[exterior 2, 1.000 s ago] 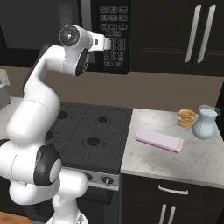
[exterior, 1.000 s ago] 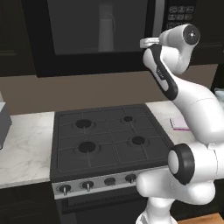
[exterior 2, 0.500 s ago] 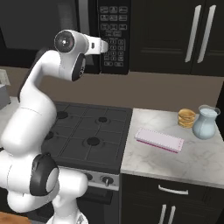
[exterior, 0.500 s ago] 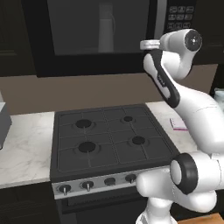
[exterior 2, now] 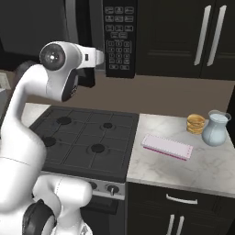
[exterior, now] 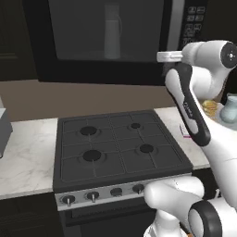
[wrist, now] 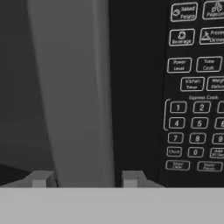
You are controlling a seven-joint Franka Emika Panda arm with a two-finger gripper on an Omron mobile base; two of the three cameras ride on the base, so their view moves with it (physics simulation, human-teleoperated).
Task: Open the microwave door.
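Note:
The microwave door [exterior: 106, 32] is a black panel with a dark glass window, hanging above the stove, and it is partly open. Its vertical silver-grey handle [exterior: 173, 23] runs along the door's right edge, next to the keypad [exterior: 194, 18]. In the hand view the handle [wrist: 72, 87] rises as a wide grey bar between my two fingertips [wrist: 41, 178]. My gripper [wrist: 86, 179] is open and straddles the bar's lower part, one finger on each side with small gaps. My hand [exterior: 167, 56] is held level just in front of the handle's lower end.
Below is a black gas stove [exterior: 115, 143] with knobs along its front. On the counter to the right lie a pink cloth [exterior 2: 166, 147], a glass jug [exterior 2: 215, 128] and a small stacked food item [exterior 2: 196, 123]. Dark cabinets [exterior 2: 183, 36] stand right of the keypad [exterior 2: 120, 36].
My hand has dropped slightly and pulled back from the microwave, drawing the handle with it. The door was shut before and is now partly open.

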